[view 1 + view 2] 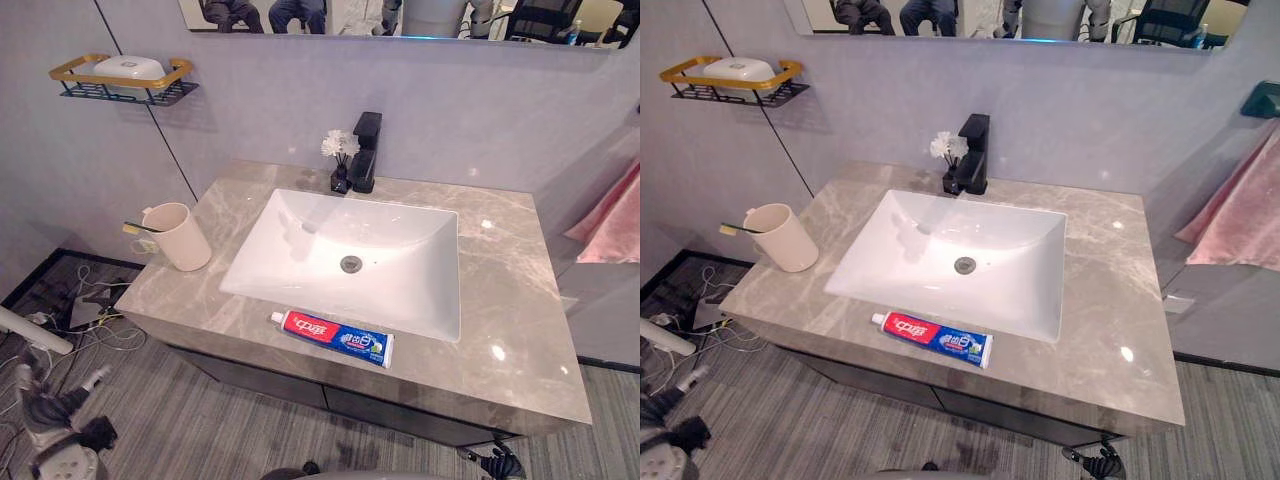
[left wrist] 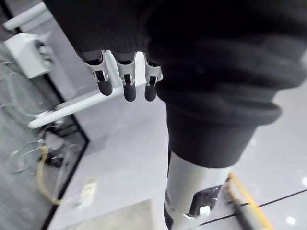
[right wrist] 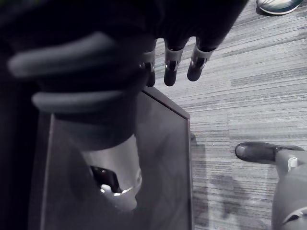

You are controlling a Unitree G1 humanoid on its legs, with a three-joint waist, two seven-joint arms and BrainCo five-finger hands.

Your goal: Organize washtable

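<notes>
A red, white and blue toothpaste tube (image 1: pixel 333 338) lies flat on the grey marble countertop (image 1: pixel 520 300), along the front rim of the white sink (image 1: pixel 400 240). A beige cup (image 1: pixel 180 237) stands at the left end of the counter with a toothbrush (image 1: pixel 140 228) sticking out of it. My left hand (image 2: pixel 124 86) swings beside the washtable with spread fingers and holds nothing. My right hand (image 3: pixel 171 72) hangs over the striped floor next to the dark cabinet front (image 3: pixel 158 158), fingers straight and empty.
A black faucet (image 1: pixel 366 150) and a small vase of white flowers (image 1: pixel 340 150) stand behind the sink. A wall shelf (image 1: pixel 125 88) at the upper left carries a white soap (image 1: pixel 130 68). Pink towels (image 1: pixel 612 220) hang at the right. Cables (image 1: pixel 90 310) lie on the floor at the left.
</notes>
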